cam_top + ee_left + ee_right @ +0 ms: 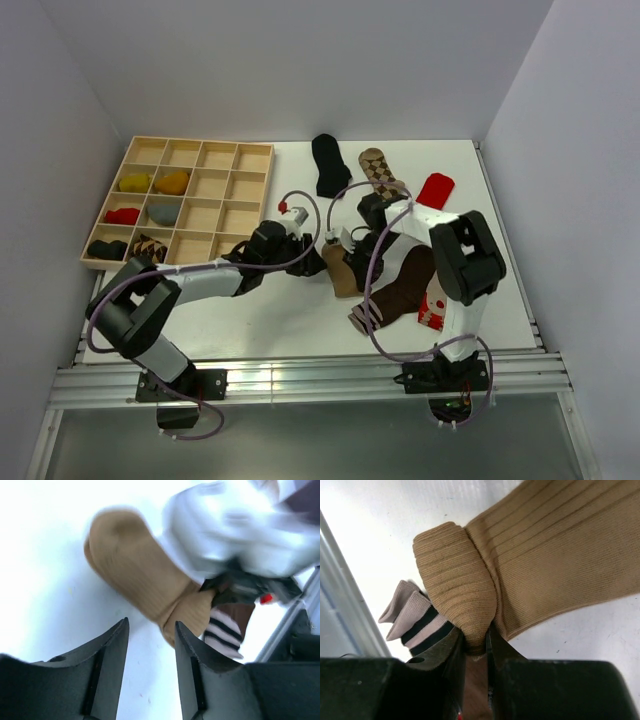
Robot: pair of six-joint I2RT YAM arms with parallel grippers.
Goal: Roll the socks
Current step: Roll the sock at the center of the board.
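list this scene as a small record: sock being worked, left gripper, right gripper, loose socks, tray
sock in work: tan sock, one end folded into a roll
right gripper: shut on the tan sock's rolled end
left gripper: open, empty, near the tan sock
loose socks: black sock, argyle sock, red sock at the far side; dark brown sock by the right arm
tray: rolled socks in its left compartments

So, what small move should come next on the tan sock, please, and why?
Probably the right tool should roll its pinched fold along the tan sock: only the end is folded over, the rest lies flat, and the left tool stands open, holding nothing.
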